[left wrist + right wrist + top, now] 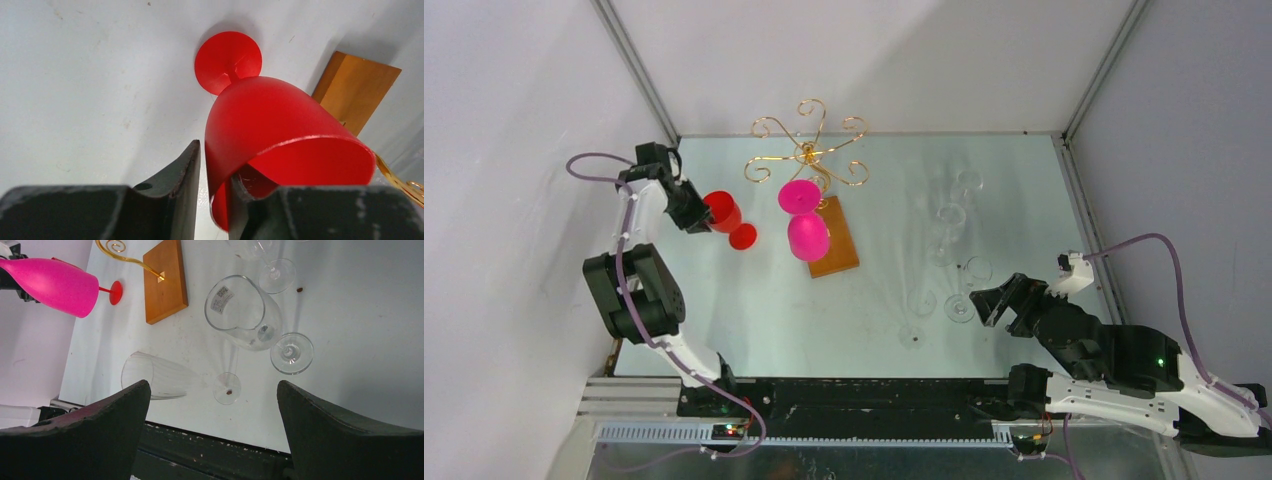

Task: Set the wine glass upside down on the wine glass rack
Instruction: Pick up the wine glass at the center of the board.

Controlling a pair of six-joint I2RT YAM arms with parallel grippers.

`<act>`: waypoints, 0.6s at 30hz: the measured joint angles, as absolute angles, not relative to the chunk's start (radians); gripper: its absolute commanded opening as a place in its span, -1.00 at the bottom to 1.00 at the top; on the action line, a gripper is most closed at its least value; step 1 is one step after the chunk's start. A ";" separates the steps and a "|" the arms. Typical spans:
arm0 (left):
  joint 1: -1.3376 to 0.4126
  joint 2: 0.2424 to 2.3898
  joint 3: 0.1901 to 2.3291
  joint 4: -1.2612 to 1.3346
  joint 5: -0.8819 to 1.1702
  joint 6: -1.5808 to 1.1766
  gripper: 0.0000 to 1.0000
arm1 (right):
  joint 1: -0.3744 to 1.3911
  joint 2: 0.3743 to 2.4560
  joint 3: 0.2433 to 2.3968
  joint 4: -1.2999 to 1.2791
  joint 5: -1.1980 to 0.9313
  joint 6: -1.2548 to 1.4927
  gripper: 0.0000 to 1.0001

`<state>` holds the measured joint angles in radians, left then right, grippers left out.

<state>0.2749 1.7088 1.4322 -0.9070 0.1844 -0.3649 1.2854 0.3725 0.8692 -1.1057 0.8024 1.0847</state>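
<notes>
White walls box in a pale table. Closest to the bases, the right hand hovers over the right side with its fingers spread wide apart, nothing in them. Just past it is some clear glassware: a clear glass on its side and a flute lying flat too, their feet close together.

Farther back on the left, the left hand is at the red glass, straddling the rim. One finger is inside the bowl and the other finger is outside. There's a thin sliver of table showing between that outer one and the glass wall, so the hand is nearly together but not clamped. The glass's foot looks to be down on the table.

Near it, toward the far middle, is the rack: curly gold arms on a wooden base. A pink glass hangs upside down from one arm, bowl over the base. The red glass is apart from the rack, not on it.
</notes>
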 measured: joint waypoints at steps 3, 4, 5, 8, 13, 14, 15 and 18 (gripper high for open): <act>0.274 1.683 1.432 -0.909 0.181 -0.364 -0.53 | 1.285 0.373 0.869 -1.105 0.802 1.088 1.00; 0.274 1.676 1.432 -0.910 0.179 -0.364 -0.55 | 1.285 0.372 0.869 -1.105 0.802 1.089 1.00; 0.274 1.665 1.432 -0.912 0.174 -0.358 -0.55 | 1.285 0.372 0.869 -1.106 0.802 1.090 1.00; 0.273 1.651 1.430 -0.916 0.164 -0.356 -0.55 | 1.285 0.369 0.869 -1.106 0.802 1.092 1.00; 0.268 1.621 1.400 -0.928 0.152 -0.349 -0.74 | 1.285 0.367 0.869 -1.105 0.802 1.093 1.00; 0.268 1.617 1.397 -0.932 0.150 -0.347 -0.81 | 1.285 0.367 0.869 -1.105 0.801 1.093 1.00; 0.266 1.614 1.394 -0.933 0.149 -0.345 -0.86 | 1.285 0.367 0.869 -1.105 0.801 1.093 1.00; 0.265 1.608 1.393 -0.936 0.142 -0.337 -0.93 | 1.285 0.367 0.869 -1.105 0.801 1.093 1.00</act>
<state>0.2646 1.6077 1.3930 -0.9360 0.1425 -0.3370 1.2854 0.3668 0.8692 -1.1049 0.8009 1.0931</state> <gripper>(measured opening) 0.073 0.997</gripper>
